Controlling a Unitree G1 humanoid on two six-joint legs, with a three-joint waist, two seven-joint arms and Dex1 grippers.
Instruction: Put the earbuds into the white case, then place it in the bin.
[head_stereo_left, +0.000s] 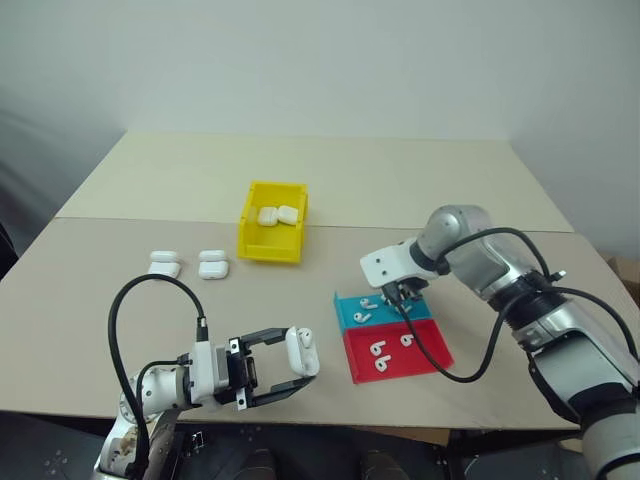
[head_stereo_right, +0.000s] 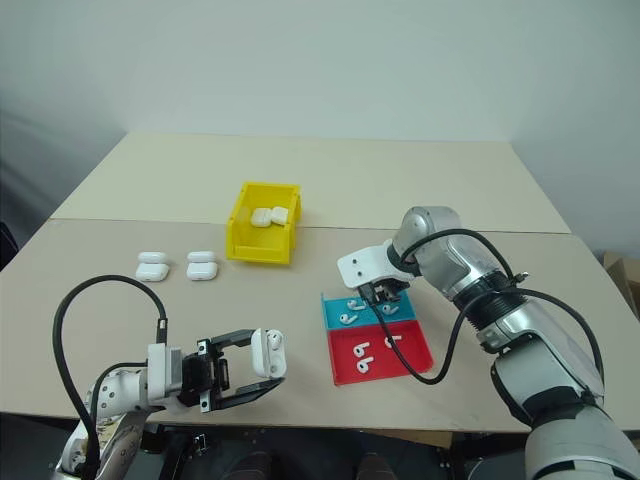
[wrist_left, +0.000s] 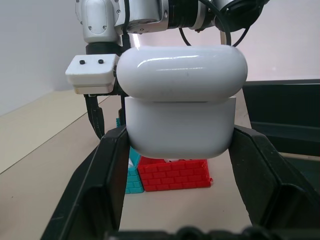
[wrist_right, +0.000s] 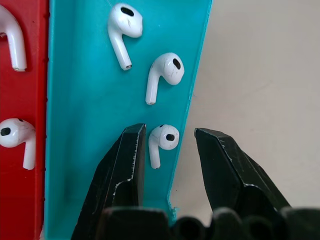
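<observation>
With the right gripper (wrist_right: 167, 145) open astride an earbud (wrist_right: 162, 141) at the teal tray's (wrist_right: 75, 125) edge, closing may flick it onto the table; left gripper (head_stereo_left: 290, 372) grips the white case (head_stereo_left: 301, 350) near the table's front edge.

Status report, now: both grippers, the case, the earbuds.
Left gripper shut on white case, lid up. Right gripper open, straddling an earbud in the teal tray. Nothing blocking.

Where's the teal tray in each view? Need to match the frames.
Left eye: teal tray right of centre, under the right gripper.
Right eye: same spot.
Left wrist: sliver behind the held white case.
Right wrist: wide strip.
Shared landmark: adjoining red tray.
</observation>
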